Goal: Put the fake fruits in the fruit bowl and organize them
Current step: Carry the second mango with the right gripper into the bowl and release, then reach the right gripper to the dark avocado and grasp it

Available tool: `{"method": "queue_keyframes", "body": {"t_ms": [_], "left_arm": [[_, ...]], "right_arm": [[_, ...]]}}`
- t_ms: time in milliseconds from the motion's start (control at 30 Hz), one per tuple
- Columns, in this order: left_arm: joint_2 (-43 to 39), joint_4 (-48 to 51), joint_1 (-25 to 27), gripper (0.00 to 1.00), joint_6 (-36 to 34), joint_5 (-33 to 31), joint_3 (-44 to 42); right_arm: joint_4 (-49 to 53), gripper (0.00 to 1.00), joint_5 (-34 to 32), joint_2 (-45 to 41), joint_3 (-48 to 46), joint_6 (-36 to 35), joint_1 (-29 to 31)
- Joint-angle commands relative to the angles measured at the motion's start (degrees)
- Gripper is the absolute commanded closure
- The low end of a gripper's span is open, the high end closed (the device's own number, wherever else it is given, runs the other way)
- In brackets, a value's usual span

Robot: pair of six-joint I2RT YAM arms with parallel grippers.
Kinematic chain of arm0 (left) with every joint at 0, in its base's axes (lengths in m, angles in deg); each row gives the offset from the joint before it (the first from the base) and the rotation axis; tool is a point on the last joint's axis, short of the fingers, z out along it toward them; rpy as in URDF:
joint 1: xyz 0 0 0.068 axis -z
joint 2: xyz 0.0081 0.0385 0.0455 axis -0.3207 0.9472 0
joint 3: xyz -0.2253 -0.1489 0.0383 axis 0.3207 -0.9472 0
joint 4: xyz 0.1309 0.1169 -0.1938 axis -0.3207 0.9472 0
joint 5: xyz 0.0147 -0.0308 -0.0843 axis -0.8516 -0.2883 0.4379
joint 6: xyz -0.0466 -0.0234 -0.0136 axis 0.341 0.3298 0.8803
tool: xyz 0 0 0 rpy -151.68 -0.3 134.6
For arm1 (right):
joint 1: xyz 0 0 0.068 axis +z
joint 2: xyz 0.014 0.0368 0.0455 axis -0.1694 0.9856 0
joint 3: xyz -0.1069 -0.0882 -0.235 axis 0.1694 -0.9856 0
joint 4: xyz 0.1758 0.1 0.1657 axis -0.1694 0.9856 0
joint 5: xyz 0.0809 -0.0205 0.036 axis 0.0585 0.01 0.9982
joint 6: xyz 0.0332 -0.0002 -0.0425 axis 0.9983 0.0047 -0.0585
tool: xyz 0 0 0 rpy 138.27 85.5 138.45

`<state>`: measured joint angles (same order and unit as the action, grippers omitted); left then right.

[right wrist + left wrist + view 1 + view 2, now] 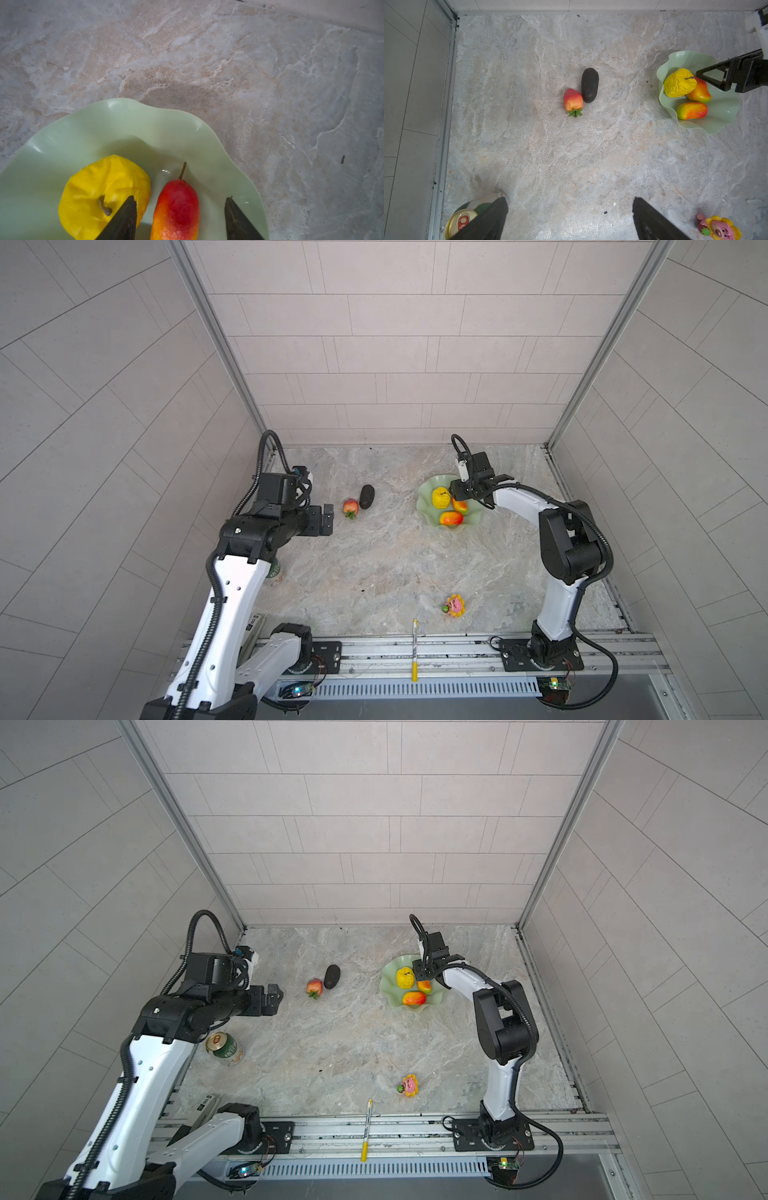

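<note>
Inside the fruit bowl [124, 128] lies a red-to-yellow mango [176, 207], judged light, stiff and slick; best pinched across its middle. Right fingers [124, 220] stand apart either side of it, gripping nothing. Left fingers [488, 220] gape wide, empty, strawberry [572, 100] well ahead on the desk [571, 166].

Below right gripper [180, 197], mint bowl [426, 499] with yellow fruit [440, 497], two mangoes [451, 518]; ahead of left gripper [570, 198], strawberry [573, 100] touching dark oval [589, 85].
</note>
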<state>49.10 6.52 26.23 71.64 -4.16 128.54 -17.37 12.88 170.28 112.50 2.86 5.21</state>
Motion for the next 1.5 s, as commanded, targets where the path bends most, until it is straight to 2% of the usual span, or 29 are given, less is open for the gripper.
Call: {"method": "queue_keyframes", "body": {"t_ms": [0,133,200,300,400,600,767,900,1067,1233,1467], "left_arm": [[-0.9,-0.3,0.1,0.0,-0.5,0.4,-0.5],[-0.6,-0.3,0.0,0.0,-0.7,0.4,-0.2],[-0.5,-0.6,0.1,0.0,-0.5,0.5,-0.4],[-0.4,-1.0,0.1,0.0,-0.1,0.8,-0.7],[-0.7,-1.2,0.1,0.0,0.1,0.9,-1.1],[-0.8,-1.3,0.1,0.0,0.5,0.4,-1.4],[-1.5,-1.2,0.1,0.0,0.4,0.3,-1.6],[-2.0,-1.2,0.1,0.0,0.3,0.1,-2.0],[-2.0,-1.5,0.1,0.0,0.1,0.1,-2.8],[-2.2,-1.7,0.1,0.0,-0.1,0.0,-3.5],[-2.6,-1.5,0.1,0.0,-0.5,-0.6,-3.6]], "right_arm": [[2.4,0.35,-0.9,-6.7,0.6,-1.1,1.5],[5.5,0.17,-2.0,-10.8,2.6,-2.9,6.1],[6.3,0.12,0.0,-10.2,4.5,-3.0,9.3],[6.9,0.06,0.3,-6.1,8.8,-2.4,14.7],[6.8,0.0,3.0,0.4,15.5,2.7,17.6],[9.0,0.0,2.2,16.0,34.8,13.3,23.7],[11.7,0.0,1.7,29.6,49.2,24.5,25.5],[9.5,0.01,-0.7,35.1,51.7,33.3,26.3],[9.1,0.04,-6.3,38.5,53.4,39.0,27.2],[10.9,0.13,-8.3,43.3,58.5,42.3,27.3],[12.0,0.32,-7.8,45.8,60.6,43.2,27.4]]}}
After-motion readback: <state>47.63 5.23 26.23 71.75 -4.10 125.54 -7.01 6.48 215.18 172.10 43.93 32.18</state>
